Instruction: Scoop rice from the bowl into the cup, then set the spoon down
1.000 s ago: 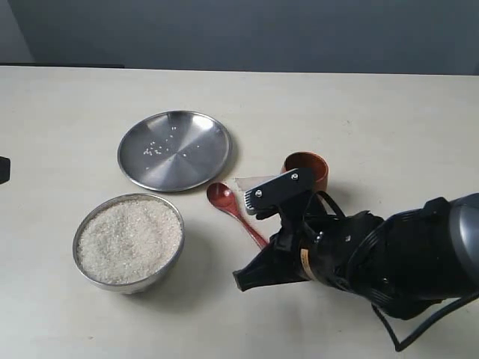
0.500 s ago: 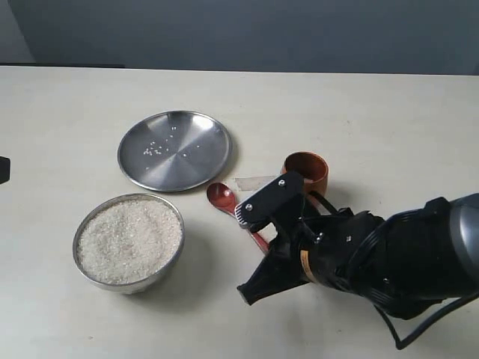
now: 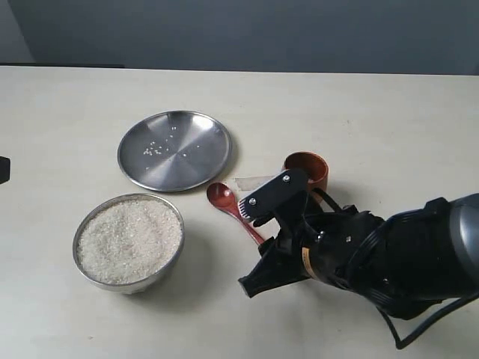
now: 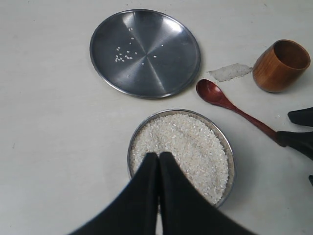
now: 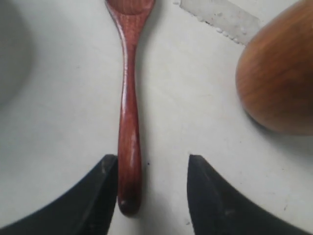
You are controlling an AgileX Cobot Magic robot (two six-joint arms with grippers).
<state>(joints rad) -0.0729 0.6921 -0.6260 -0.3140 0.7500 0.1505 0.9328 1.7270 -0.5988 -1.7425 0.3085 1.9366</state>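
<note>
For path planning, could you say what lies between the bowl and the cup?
The spoon lies on the table between them, clearest in the left wrist view.

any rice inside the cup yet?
None visible. In the left wrist view the cup shows only bare inner wall; its near wall hides the floor. In the exterior view the right arm covers its lower part.

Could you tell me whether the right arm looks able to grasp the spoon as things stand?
Probably yes: the open right gripper straddles the handle end of the spoon, nothing lies between them, and the cup stands aside.
</note>
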